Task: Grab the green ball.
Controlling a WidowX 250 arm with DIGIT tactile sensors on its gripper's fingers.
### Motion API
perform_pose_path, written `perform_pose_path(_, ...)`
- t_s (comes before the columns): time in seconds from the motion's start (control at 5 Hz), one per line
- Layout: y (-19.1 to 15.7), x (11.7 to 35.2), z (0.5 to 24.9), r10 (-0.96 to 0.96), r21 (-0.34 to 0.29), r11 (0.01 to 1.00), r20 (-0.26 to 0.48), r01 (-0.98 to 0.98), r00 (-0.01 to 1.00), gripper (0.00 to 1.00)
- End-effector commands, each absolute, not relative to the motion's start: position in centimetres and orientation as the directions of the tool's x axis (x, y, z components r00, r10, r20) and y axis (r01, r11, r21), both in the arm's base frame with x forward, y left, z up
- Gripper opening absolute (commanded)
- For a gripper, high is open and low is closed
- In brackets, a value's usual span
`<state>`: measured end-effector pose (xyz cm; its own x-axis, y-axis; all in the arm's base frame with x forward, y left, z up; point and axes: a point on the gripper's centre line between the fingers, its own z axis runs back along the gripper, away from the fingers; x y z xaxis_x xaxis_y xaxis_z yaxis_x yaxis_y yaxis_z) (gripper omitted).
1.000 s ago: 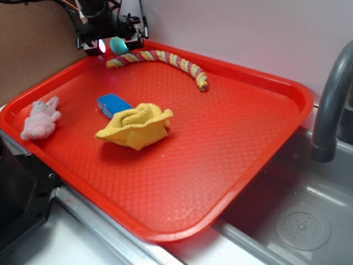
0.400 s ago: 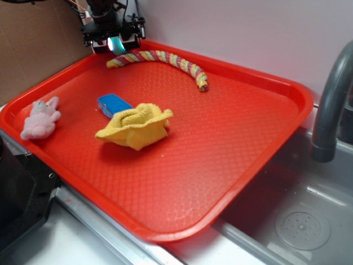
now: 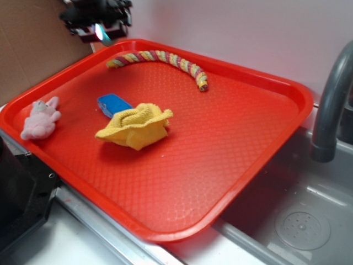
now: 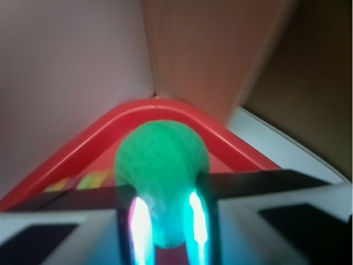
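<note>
Now my gripper holds the green ball tight between its fingers, up in the air above the far corner of the red tray.

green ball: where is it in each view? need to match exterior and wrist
Exterior: the green ball is a small teal patch at top left, held in the gripper above the tray's far corner.
Wrist: the ball fills the centre, pinched between the two glowing fingers.
Shared landmark: the red tray's far corner rim, just below the gripper in the exterior view and arching behind the ball in the wrist view.
</note>
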<state>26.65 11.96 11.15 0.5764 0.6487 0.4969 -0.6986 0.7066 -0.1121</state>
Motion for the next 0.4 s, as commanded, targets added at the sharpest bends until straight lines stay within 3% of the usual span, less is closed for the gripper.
perform_pose_path(0.0, 10.77, 23.96, 18.07, 0.595, -0.269, 0.802, 0.290, -0.533, 0.749, 0.00)
perform_pose_path(0.2, 11.53, 23.91, 18.14, 0.521, -0.261, 0.843, 0.180, -0.470, 0.834, 0.00)
